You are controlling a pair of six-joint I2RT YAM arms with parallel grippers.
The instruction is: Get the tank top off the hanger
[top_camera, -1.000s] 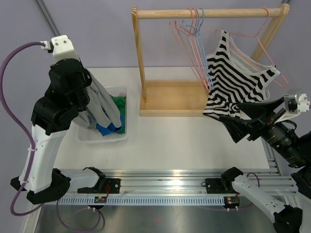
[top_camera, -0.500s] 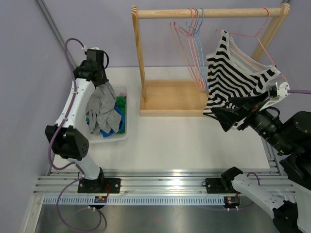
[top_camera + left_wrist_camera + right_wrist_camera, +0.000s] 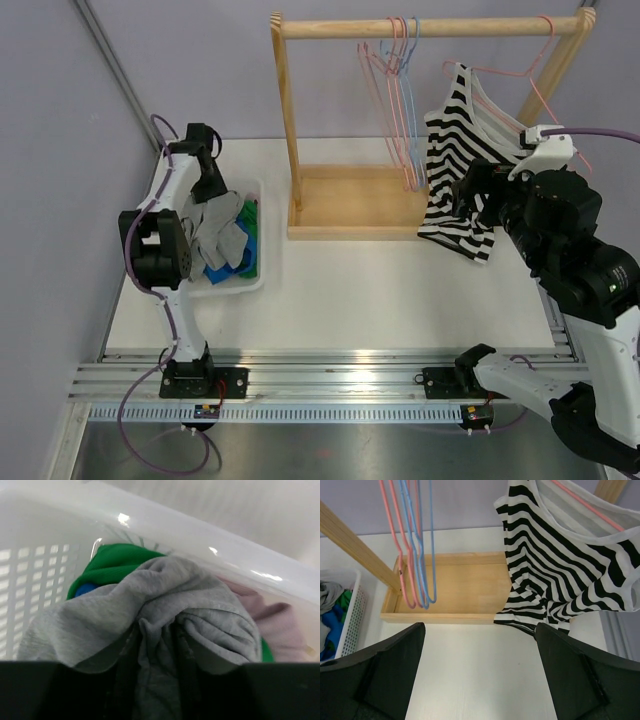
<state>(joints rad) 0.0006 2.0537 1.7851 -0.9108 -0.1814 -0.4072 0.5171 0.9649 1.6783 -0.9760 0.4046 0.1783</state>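
A: Starting with the top camera, looking for the striped tank top (image 3: 450, 150).

B: Found on the pink hanger (image 3: 505, 72), hooked over the right end of the wooden rack (image 3: 430, 27), with the hem drooping past the front edge of the rack's base. Not off yet.

A: And the right gripper (image 3: 468, 195)?

B: Right up against the garment's lower right side. Touching or merely in front — cannot tell from above. Left gripper (image 3: 222, 205) well apart, down in the white basket (image 3: 262, 250) among a heap of clothes.

A: Moving to the left wrist view.

B: Full of gray garment (image 3: 165, 595), bunched up and between jaws opening around its folds. Green cloth (image 3: 115, 565) beneath, pinkish cloth (image 3: 280, 625) to the right, all inside the basket's slotted wall.

A: Then the right wrist.

B: Both fingers (image 3: 390, 680) spread wide, holding nothing, with bare tabletop (image 3: 480, 655) between. Tank top ahead and to the right, draped on its hanger, hem reaching down to the tip of the right-hand finger — contact unclear. Empty pink and blue hangers (image 3: 415, 545) dangling to the left, over the rack's base.
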